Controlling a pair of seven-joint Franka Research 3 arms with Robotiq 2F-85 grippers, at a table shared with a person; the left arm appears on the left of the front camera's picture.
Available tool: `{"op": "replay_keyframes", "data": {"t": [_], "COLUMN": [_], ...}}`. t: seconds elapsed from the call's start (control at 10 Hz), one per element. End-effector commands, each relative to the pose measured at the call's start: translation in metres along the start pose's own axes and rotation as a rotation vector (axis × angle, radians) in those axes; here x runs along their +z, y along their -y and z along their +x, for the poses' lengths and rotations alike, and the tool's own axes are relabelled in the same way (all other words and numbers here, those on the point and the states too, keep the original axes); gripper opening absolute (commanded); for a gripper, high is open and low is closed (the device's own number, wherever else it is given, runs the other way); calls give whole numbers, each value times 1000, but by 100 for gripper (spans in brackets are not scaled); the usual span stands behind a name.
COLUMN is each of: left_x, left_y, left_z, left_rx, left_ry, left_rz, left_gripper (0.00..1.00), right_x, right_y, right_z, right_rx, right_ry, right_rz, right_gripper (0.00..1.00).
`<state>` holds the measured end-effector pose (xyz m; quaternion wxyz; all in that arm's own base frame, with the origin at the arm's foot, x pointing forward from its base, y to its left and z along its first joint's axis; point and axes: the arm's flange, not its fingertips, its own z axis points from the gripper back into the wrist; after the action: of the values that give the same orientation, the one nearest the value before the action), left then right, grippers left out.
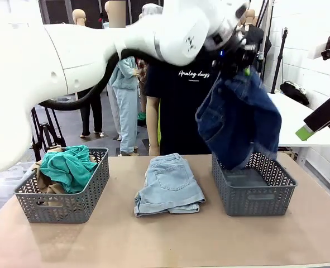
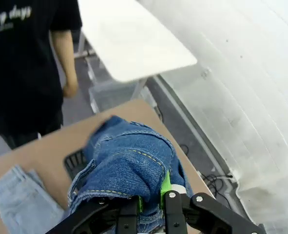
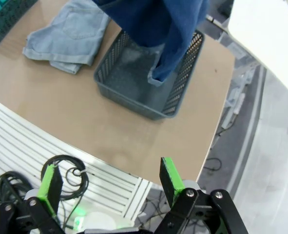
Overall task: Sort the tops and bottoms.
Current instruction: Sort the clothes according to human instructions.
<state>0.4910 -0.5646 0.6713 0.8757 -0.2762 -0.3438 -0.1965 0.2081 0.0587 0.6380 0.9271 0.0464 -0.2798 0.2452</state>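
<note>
Table (image 1: 153, 245) was laid out as a sorting station, with a grey basket at each end and a person (image 1: 178, 106) in a black T-shirt placed at the far side. Left arm (image 1: 97, 50) was reached across the middle so that its load was brought over the right-hand end. Dark blue denim shorts (image 1: 237, 120) were hung from the left gripper (image 2: 151, 197), whose jaws were pinched narrow on a fold of the denim at the top. The garment was thereby allowed to dangle at full length, with its lowest hem seen over the inside of the right basket (image 1: 248, 201) in the right wrist view. Whether the hem touched the basket floor could not be told. That basket was otherwise bare-floored and was judged to be the one meant for bottoms. The left basket (image 1: 64, 204) was filled with the tops: a teal-green shirt (image 1: 70, 164) was heaped over a tan-beige shirt (image 1: 44, 181), of which only the edges were seen. Light blue denim shorts (image 1: 169, 184) were laid folded on the table between the two baskets, touching neither, and were judged not yet sorted. The right gripper (image 3: 107, 175) was held raised off to the table's right, its jaws spread wide with nothing between them, presumably so that the left arm's path was unobstructed.
</note>
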Motion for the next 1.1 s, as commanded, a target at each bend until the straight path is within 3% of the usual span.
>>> {"op": "replay_keyframes", "data": {"t": [0.0,0.3,0.4,0.8,0.9,1.0], "left_x": [-3,-20,-51,-51,-52,-69], "left_y": [-24,-39,-24,-24,-28,-30], "left_z": [-56,-76,-56,-56,-67,-73], "left_rx": [51,108,83,83,97,108], "left_ry": [-101,-151,-153,-153,-167,-138], "left_rz": [-68,-84,-42,-42,-49,-133], "left_gripper": [0,0,0,0,0,0], "right_x": [-1,-1,-1,-1,-1,-1], "right_y": [1,1,1,1,1,1], "right_z": [3,3,3,3,3,3], "right_rx": [5,5,5,5,5,5], "right_ry": [2,2,2,2,2,2], "right_rz": [6,6,6,6,6,6], "right_gripper": [100,100,100,100,100,100]}}
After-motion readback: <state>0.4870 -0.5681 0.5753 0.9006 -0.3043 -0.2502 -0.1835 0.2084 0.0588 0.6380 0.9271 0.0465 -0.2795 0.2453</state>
